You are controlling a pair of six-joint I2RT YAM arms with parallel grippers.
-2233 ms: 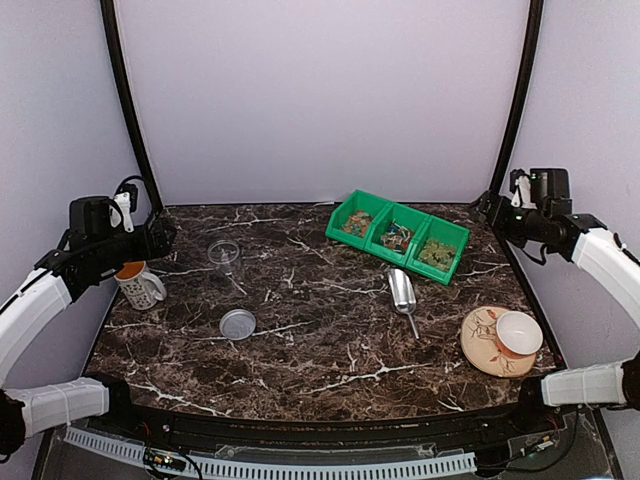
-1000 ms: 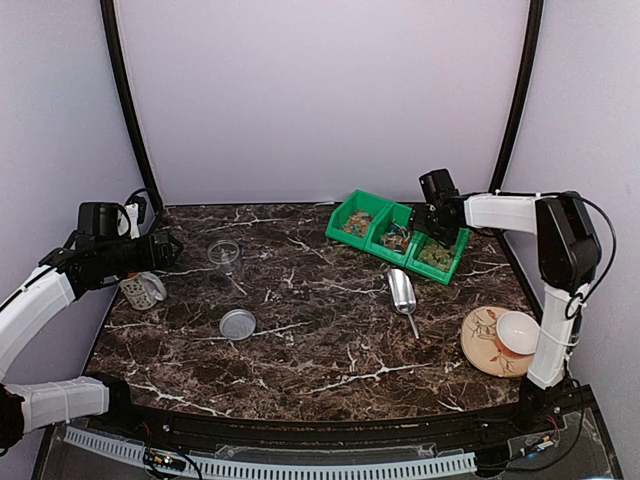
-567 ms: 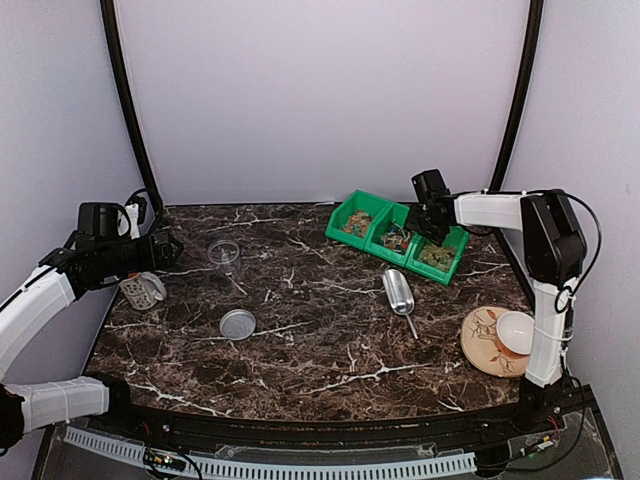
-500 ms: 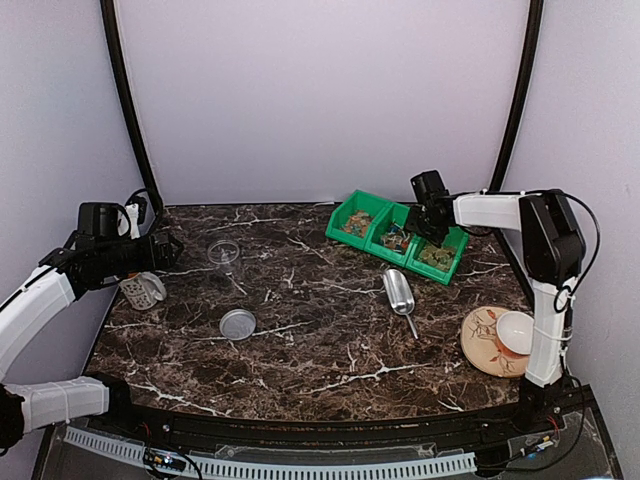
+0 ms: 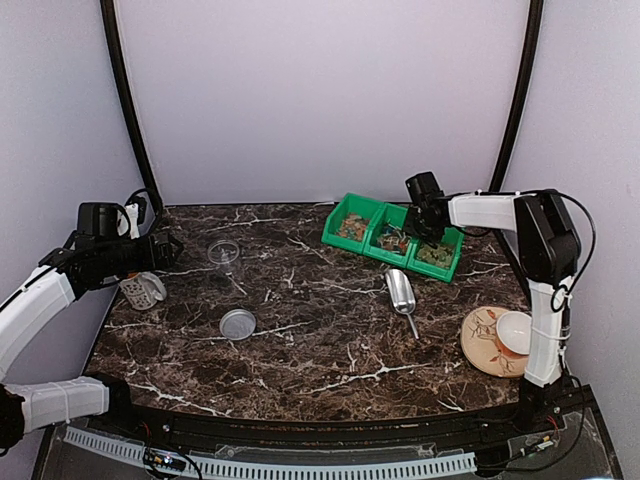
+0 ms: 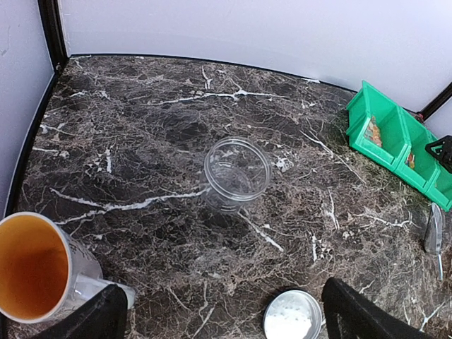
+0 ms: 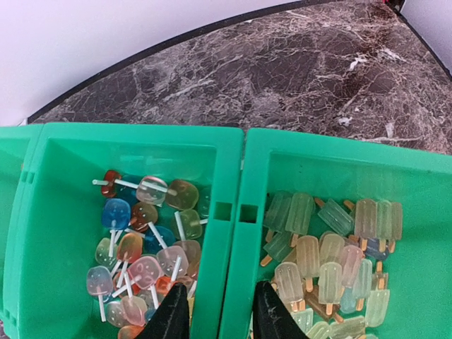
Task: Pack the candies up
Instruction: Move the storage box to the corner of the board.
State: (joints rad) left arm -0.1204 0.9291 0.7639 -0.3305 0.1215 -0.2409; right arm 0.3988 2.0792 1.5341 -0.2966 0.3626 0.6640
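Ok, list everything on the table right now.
green bin: one, three compartments, far right
candies: many, mixed colours, inside the bin compartments
scoop: one, silver metal, just in front of the bin
jar: one, clear, upright and open, left of centre
lid: one, pale grey, flat, nearer than the jar
mug: one, white with orange inside, left edge
plate: one, cream floral, near right
bowl: one, white, on the plate
left end effector: black, open, near the mug
right end effector: black, pinching the bin's middle-right divider
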